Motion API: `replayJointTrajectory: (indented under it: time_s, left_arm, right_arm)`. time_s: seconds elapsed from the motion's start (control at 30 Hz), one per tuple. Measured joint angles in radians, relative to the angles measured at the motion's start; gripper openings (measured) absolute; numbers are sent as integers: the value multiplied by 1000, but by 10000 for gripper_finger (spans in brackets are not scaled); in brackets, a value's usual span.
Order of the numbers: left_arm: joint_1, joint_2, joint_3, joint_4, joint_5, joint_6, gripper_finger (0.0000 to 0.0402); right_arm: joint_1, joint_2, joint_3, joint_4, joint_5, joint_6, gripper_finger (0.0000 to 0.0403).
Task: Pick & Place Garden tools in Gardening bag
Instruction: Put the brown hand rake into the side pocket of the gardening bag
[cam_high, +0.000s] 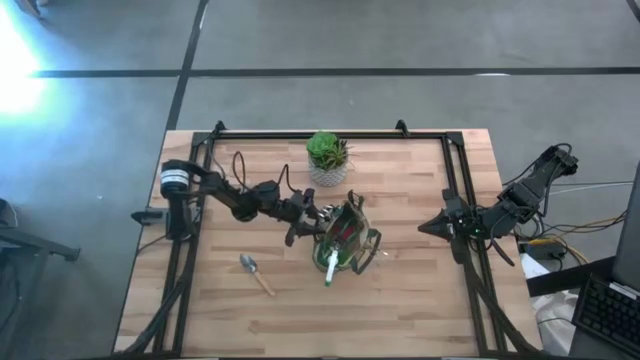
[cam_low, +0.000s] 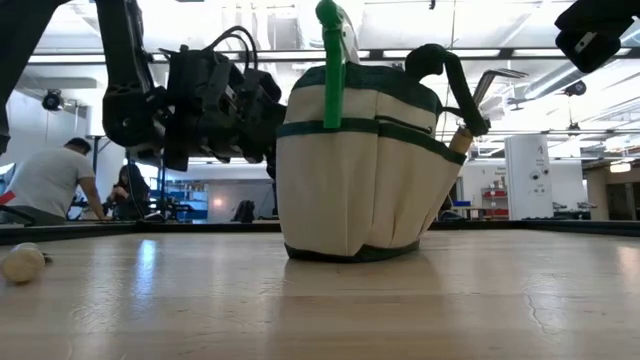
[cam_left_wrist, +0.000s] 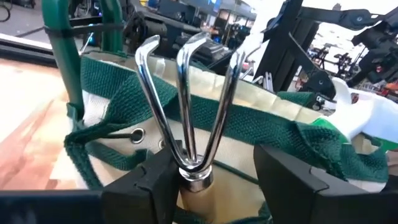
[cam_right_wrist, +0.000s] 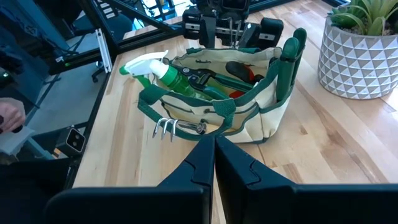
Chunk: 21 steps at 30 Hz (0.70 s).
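Observation:
The gardening bag (cam_high: 346, 240) stands mid-table, tan with green trim. In it are a green-and-white tool (cam_right_wrist: 163, 70), black pruners (cam_right_wrist: 202, 78) and a red-and-black item (cam_right_wrist: 239, 93). A small silver fork (cam_right_wrist: 169, 127) sticks out of its side pocket. At the bag's left side my left gripper (cam_left_wrist: 216, 158) is open and level. A wooden-handled rake fork (cam_left_wrist: 186, 106) stands upright in a pocket between its fingers. A silver trowel (cam_high: 255, 272) lies flat on the table near the bag. My right gripper (cam_right_wrist: 214, 149) waits shut at the table's right edge. My left gripper has its fingers on either side of the rake fork's metal collar (cam_left_wrist: 198, 177), which sits close against one finger (cam_left_wrist: 155, 183) and well clear of the other. Whether that finger touches it, I cannot tell. The fork stands in the bag's pocket, tines up.
A green plant in a white patterned pot (cam_high: 327, 160) stands behind the bag toward the far edge. Black frame rails (cam_high: 455, 200) run along the table's sides. Bare wood lies in front of the bag. A seated person (cam_low: 45, 180) shows in the room beyond.

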<state>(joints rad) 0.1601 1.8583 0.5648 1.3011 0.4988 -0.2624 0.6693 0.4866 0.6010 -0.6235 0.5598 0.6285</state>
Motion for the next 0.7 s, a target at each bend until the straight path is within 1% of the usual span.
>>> replayJointTrajectory:
  time_s: [0.27,0.43,0.6,0.7]
  left_arm:
    - [8,-69,0,-91,8,19,201]
    - [9,-142,0,-251,2,68,201]
    - [9,-220,0,-422,-60,119,202]
    - [9,-258,0,-484,-89,135,202]
  right_arm:
    - [0,0,0,0,0,0,8]
    - [0,0,0,0,0,0,8]
    - [0,0,0,0,0,0,8]
    - [0,0,0,0,0,0,8]
